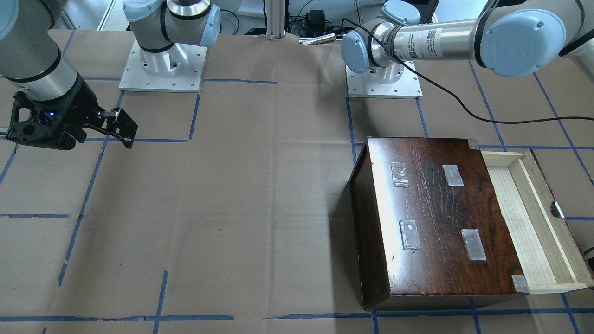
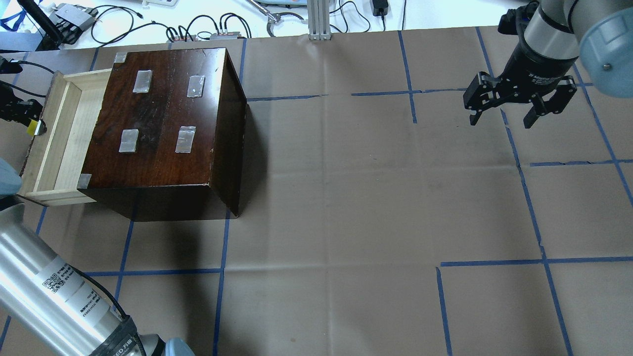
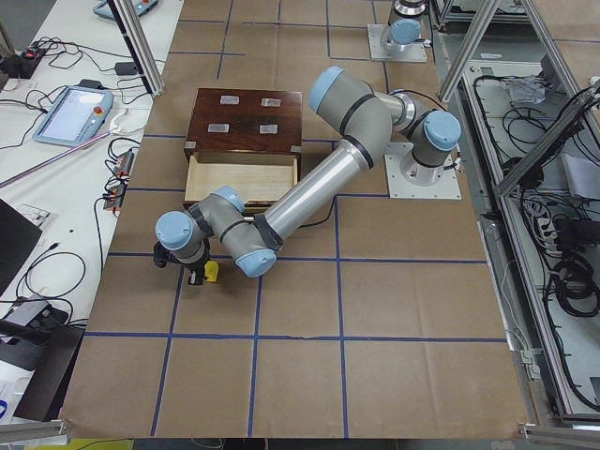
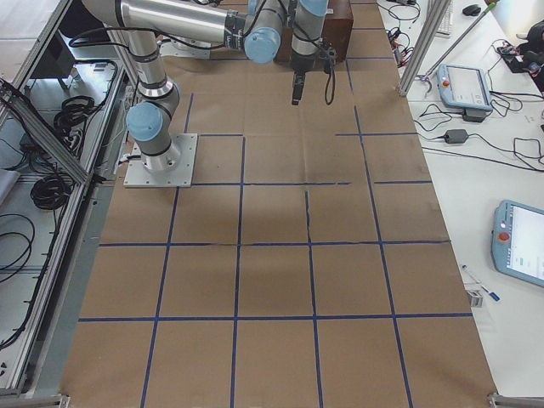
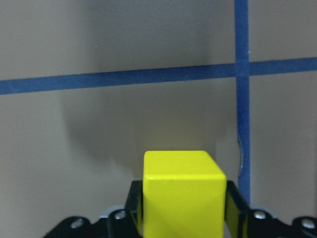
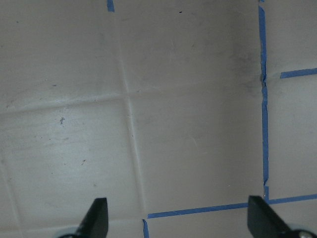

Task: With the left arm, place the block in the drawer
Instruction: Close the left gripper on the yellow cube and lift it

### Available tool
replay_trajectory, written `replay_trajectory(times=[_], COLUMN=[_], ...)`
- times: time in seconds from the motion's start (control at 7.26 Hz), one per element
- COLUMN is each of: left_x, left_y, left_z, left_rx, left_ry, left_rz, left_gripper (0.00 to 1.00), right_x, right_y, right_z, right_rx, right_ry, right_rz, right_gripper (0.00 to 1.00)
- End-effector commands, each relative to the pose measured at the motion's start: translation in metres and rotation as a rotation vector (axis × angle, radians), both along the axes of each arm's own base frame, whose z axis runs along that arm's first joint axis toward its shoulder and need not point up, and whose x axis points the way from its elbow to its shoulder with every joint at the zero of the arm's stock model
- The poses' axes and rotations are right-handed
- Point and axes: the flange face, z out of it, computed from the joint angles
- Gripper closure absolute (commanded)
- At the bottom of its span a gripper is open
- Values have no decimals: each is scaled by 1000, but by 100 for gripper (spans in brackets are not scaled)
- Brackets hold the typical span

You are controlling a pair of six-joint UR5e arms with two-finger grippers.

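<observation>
The left gripper (image 5: 184, 210) is clamped on the block (image 5: 183, 191), one black finger (image 5: 134, 206) pressed to each side of the yellow cube. In the left wrist view the block stands on brown paper crossed by blue tape, with a soft shadow beside it. It seems to be still resting on the table (image 2: 346, 198), though no view shows that clearly. From the side, the left arm (image 3: 309, 187) reaches out past the drawer (image 2: 52, 143), holding the block in front of it, outside its front rim. The drawer stands pulled out from the dark box (image 2: 163, 113). The right gripper (image 2: 501, 122) hangs over the table's other end, well apart from the box, its fingers spread wide with nothing between them.
</observation>
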Motion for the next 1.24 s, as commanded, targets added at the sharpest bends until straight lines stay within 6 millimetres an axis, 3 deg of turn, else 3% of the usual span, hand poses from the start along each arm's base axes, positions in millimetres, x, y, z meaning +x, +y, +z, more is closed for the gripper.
replay_trajectory(times=[0.0,0.28,0.55,0.69,0.83,0.96,1.1], left_x=[-1,-20,-61,-93,-128,-166,-201], left_y=[3,27,66,102,131,146,146], left_z=[39,131,177,206,220,227,214], left_rx=[-32,-54,5,12,22,30,54], left_ry=[-32,-52,-2,4,11,15,38], left_rz=[-7,-4,-11,-12,15,47,26], left_gripper=[100,100,100,100,100,100,100], right_x=[0,0,0,0,0,0,0], right_y=[0,0,0,0,0,0,0], right_z=[0,-1,-1,0,-1,-1,-1], right_rx=[0,1,1,0,1,1,1], right_ry=[0,0,-1,0,0,0,0], right_rz=[0,0,0,0,0,0,0], right_gripper=[0,0,0,0,0,0,0])
